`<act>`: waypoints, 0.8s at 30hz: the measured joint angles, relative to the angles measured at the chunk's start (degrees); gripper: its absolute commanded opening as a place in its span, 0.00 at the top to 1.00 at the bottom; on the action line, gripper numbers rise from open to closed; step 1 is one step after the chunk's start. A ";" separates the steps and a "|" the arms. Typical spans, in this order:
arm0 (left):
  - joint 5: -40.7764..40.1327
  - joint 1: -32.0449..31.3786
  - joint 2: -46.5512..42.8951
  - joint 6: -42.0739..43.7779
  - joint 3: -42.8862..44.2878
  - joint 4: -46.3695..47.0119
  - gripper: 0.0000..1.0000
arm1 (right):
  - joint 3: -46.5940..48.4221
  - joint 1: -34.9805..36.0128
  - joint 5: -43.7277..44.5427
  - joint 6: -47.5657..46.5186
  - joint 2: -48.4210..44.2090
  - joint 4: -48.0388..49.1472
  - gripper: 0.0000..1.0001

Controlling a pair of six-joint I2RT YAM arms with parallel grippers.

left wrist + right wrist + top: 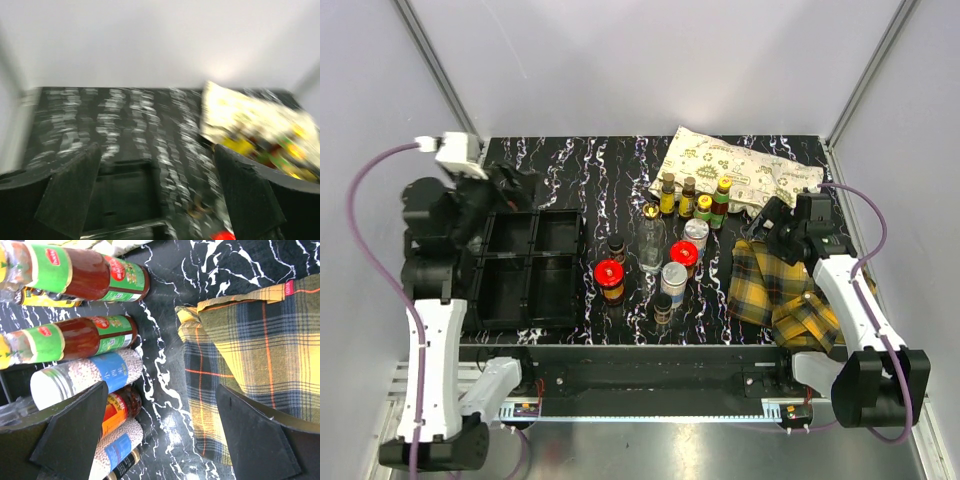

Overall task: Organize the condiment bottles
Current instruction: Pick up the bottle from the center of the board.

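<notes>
Since none of the four compartments of the black plastic compartment tray (505,290) shows anything inside, the sorting looks to be at its very start, with a first pick yet to be made.

Nearest the arm bases, right of the tray, stands a tiny dark glass bottle (663,307). Behind it come a red-lidded jar (609,275), just beside the tray's right wall, and a silver-lidded blue-and-white shaker (674,280) further right. Deeper in, level with the tray's far half, stand a clear glass bottle (651,245), a second red-lidded jar (685,252) and a second silver-lidded shaker (696,233).

The right gripper (161,387) hovers well right of the tray, beside this cluster and over the edge of a yellow plaid cloth (790,290), jaws spread with nothing between them. Past the line of the tray's far edge, a row of green-and-yellow-labelled sauce bottles (688,198) backs onto a cream printed pouch (735,170). The left gripper (508,185) hangs over the tray's far edge, toward its left corner, jaws spread and empty.

Next, I judge, the left gripper must swing toward the cluster, straddle one outer bottle and close without toppling its close neighbours. The shakers hold pale granules. The sauce bottles hold dark red-brown sauce.
</notes>
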 measured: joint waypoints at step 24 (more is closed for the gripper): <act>-0.79 -39.17 16.02 5.01 -16.83 19.54 0.01 | -3.34 0.00 -3.85 0.61 -0.83 3.72 0.01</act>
